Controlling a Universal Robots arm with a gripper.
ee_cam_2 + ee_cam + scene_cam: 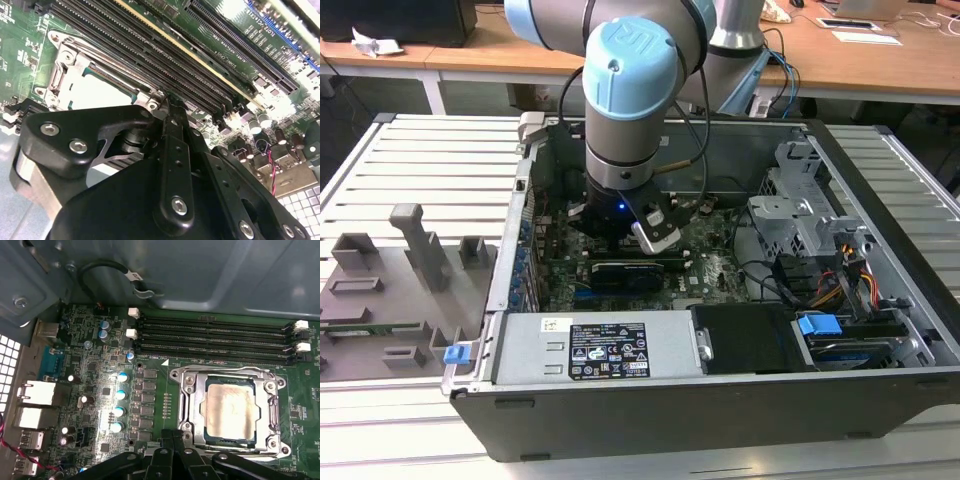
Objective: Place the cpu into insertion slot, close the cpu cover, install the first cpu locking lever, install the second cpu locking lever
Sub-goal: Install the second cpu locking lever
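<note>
One gripper (172,447) hung low inside the open computer case (880,330), its fingers (172,125) drawn narrow together, holding nothing, just beside the socket. Within it the cpu (229,410) lay seated, with the cpu cover (227,375) closed around it.

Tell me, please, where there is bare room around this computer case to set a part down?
The ribbed table is bare behind the grey fixture block, and again on the exterior view's right of the case. Inside, it is crowded: the arm hangs over the motherboard, with the drive cage and cables alongside.
</note>
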